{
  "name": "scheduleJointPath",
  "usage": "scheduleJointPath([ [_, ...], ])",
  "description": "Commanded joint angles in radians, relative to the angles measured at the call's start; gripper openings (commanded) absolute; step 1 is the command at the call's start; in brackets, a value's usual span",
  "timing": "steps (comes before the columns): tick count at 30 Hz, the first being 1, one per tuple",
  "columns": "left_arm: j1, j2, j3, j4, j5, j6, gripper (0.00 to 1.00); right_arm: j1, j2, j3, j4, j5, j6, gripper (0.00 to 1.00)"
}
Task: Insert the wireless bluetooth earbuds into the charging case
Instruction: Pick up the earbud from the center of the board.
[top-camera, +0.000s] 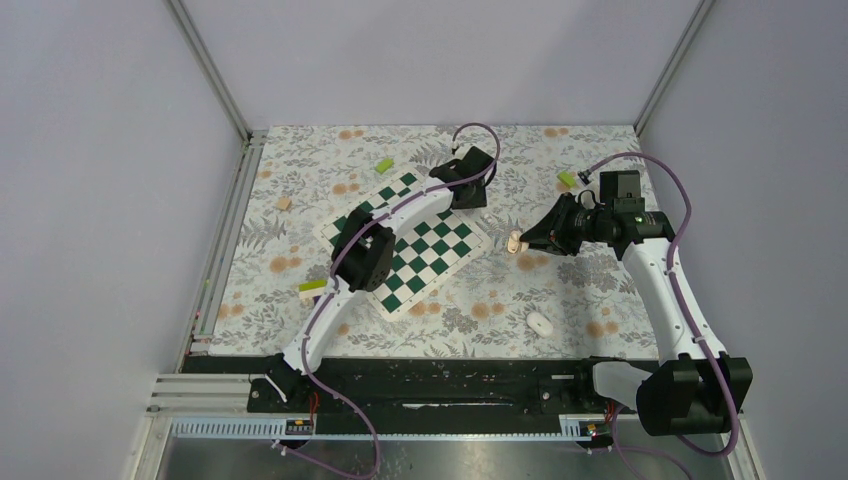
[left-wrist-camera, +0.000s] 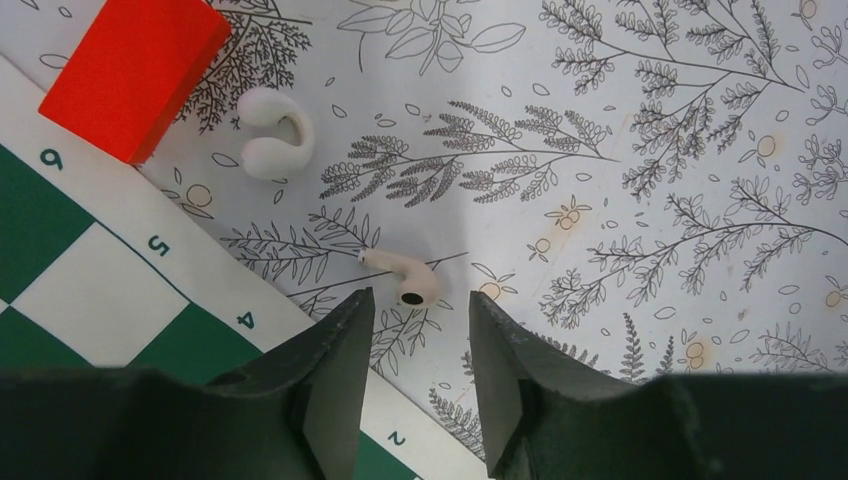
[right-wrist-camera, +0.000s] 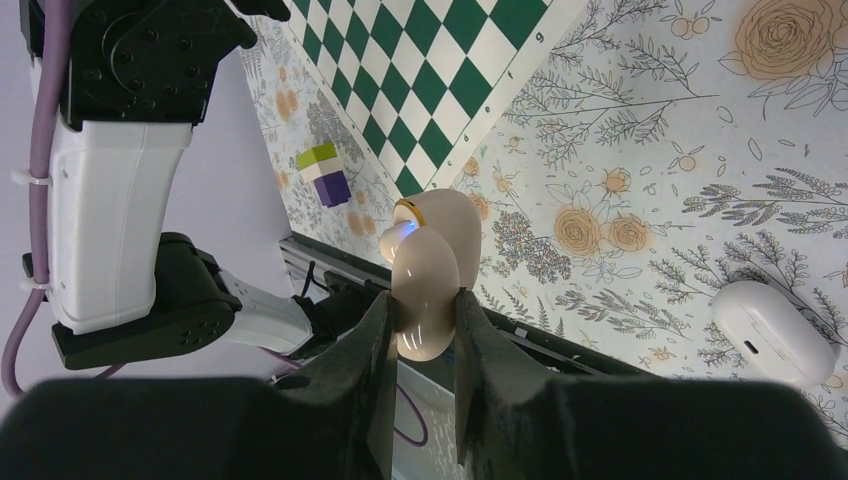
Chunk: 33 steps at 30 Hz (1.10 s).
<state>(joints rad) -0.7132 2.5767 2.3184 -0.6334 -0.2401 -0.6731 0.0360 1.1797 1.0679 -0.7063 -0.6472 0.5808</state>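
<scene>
Presently, the left gripper (left-wrist-camera: 421, 305) is found with jaws parted and nothing between them, just off the chessboard's (left-wrist-camera: 90, 290) numbered edge. One earbud (left-wrist-camera: 402, 278) is seen off that same edge, just beyond the fingertips, its long axis lying nearly across the gap; the left arm is judged the nearer. The charging case (right-wrist-camera: 428, 262) is held clamped by the right gripper (right-wrist-camera: 425, 300) near the chessboard's right corner. The case's hollow is not visible, and fingertip height over the earbud cannot be told.
</scene>
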Motion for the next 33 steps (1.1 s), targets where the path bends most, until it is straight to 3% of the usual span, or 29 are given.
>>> scheduleJointPath([
  [1, 0.007, 0.017, 0.05, 0.015, 0.007, -0.018, 0.39, -0.006, -0.019, 0.003, -0.001, -0.017, -0.01, 0.0],
  [13, 0.007, 0.002, 0.029, 0.012, 0.007, -0.004, 0.19, -0.005, -0.005, 0.012, -0.001, -0.035, -0.01, 0.0],
  [19, 0.008, -0.091, -0.044, 0.023, 0.006, 0.043, 0.16, -0.005, -0.003, 0.014, -0.002, -0.04, -0.012, 0.0],
  [22, 0.008, -0.191, -0.148, 0.071, 0.038, 0.073, 0.14, -0.004, -0.007, 0.012, -0.002, -0.037, -0.011, 0.0],
  [29, 0.009, -0.528, -0.555, 0.286, 0.281, 0.173, 0.09, -0.004, -0.027, 0.021, -0.012, -0.023, -0.013, 0.0],
  [33, 0.014, -0.654, -0.668, 0.247, 0.411, 0.194, 0.09, -0.005, -0.033, 0.01, -0.012, -0.018, -0.011, 0.0],
])
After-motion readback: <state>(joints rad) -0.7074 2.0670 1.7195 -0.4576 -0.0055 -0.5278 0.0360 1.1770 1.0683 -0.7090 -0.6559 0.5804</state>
